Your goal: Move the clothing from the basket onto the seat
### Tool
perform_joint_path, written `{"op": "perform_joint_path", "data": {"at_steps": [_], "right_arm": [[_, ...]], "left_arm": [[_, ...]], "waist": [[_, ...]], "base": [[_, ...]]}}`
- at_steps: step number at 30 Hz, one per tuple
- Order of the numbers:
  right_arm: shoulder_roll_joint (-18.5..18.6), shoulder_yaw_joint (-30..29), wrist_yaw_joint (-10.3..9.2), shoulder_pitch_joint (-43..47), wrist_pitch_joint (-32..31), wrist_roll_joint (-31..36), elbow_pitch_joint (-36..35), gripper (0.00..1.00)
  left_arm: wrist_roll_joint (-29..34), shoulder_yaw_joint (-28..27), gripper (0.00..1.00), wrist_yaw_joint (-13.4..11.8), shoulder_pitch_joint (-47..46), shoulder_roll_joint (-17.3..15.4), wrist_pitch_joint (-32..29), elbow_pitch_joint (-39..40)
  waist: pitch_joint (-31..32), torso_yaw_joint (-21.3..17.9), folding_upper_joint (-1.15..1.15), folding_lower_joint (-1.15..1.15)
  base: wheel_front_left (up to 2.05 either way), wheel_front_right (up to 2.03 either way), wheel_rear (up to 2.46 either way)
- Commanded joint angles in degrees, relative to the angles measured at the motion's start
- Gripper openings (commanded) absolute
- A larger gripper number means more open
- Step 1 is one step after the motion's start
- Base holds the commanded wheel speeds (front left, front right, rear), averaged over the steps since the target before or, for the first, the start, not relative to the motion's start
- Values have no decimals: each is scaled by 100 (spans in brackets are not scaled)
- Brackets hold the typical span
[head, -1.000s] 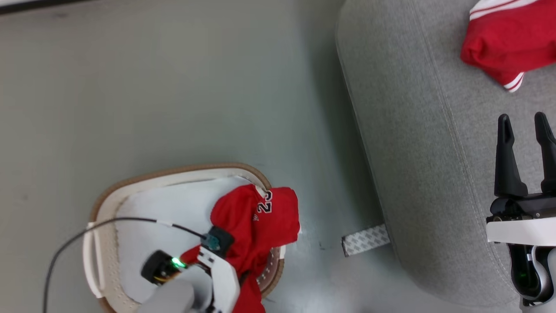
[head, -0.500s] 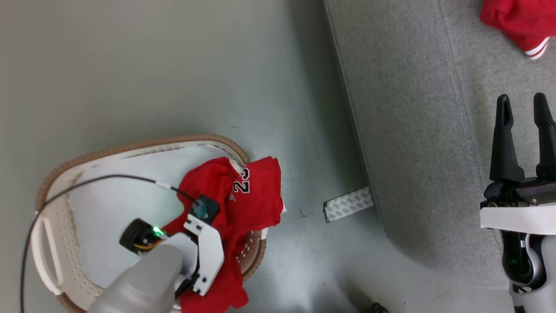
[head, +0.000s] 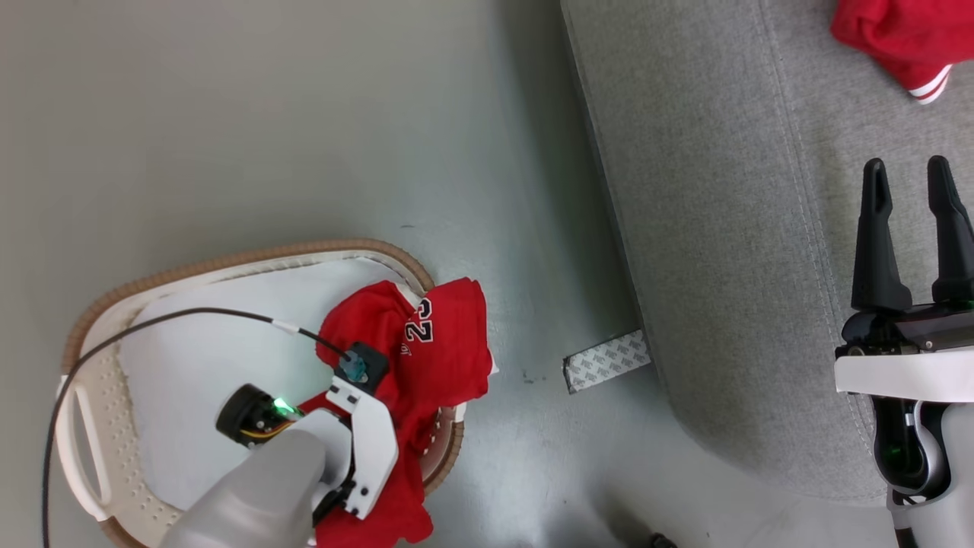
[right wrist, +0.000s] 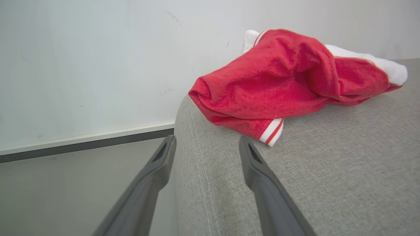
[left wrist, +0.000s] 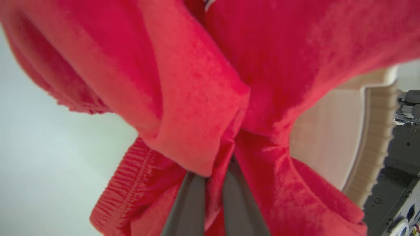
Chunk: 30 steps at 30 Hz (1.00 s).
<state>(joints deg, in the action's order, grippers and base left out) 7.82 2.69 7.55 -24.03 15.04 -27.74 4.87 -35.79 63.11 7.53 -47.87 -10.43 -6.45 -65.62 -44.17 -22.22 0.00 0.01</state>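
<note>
Left end effector (left wrist: 213,178) clamped on numbered jersey (head: 437,358), which drapes over basket (head: 228,257) rim | right end effector (head: 906,164) spread apart, empty, over sofa (head: 715,228) edge | second jersey (head: 898,34) lies on sofa.

Black-and-white numerals "23" on red jersey (head: 449,361) draped over basket (head: 228,257) rim.

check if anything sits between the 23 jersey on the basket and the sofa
Nothing visible stands in the way. The jersey, pinched in the left pincer, drapes over the basket rim; between it and the sofa lies bare floor with one flat patterned strip at the sofa's foot.
</note>
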Motion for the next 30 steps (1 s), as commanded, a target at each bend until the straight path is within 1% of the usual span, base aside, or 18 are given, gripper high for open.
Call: {"op": "perform_joint_path", "data": {"at_steps": [1, 4, 7, 11, 14, 15, 16, 20, 23, 25, 30], "right_arm": [[44, 16, -13, -55, 19, 51, 32, 100], [71, 6, -13, -31, 19, 72, 56, 100], [103, -13, -13, 43, 19, 113, 96, 100], [200, -32, -13, 158, 19, 189, 140, 100], [304, 91, -13, 244, 19, 223, 199, 100], [374, 164, -13, 301, 19, 248, 252, 100], [411, 202, -13, 336, 19, 238, 285, 100], [448, 324, -13, 471, 19, 195, 383, 100], [447, 430, -13, 621, 19, 170, 499, 100], [470, 529, -13, 737, 19, 164, 584, 100], [439, 655, -13, 1028, 13, 120, 711, 100]], "left_arm": [[-74, 46, 0, -14, -2, -7, 38, -7], [-217, 129, 0, -14, 49, 18, 164, -5], [-371, 138, 0, -14, 148, 93, 428, -17], [-615, 131, 0, -14, 341, 224, 906, 66], [-749, 157, 0, -14, 485, 262, 1217, 136], [-818, 186, 0, -14, 562, 320, 1427, 181], [-852, 193, 0, -14, 613, 335, 1516, 193], [-1002, 206, 0, -14, 765, 365, 1885, 279], [-1072, 209, 0, -13, 927, 386, 2050, 468], [-1074, 217, 0, -14, 1003, 339, 2103, 581], [-1054, 22, 0, -54, 1197, 248, 2161, 978]], "waist": [[58, 13, 0, -1], [226, 67, 0, -1], [543, 181, 0, -1], [1118, 396, 0, -1], [1555, 562, 0, -1], [1869, 702, 0, -1], [2005, 761, 0, -1], [2580, 1009, 0, -1], [2981, 1194, 0, -1], [3234, 1310, 0, -1], [3775, 1549, 0, -1]], "base": [[0, 0, 0], [0, 0, 0], [0, 0, 0], [0, 0, 0], [0, 0, 0], [0, 0, 0], [0, 0, 0], [0, 0, 0], [0, 0, 0], [0, 0, 0], [0, 0, 0]]}}
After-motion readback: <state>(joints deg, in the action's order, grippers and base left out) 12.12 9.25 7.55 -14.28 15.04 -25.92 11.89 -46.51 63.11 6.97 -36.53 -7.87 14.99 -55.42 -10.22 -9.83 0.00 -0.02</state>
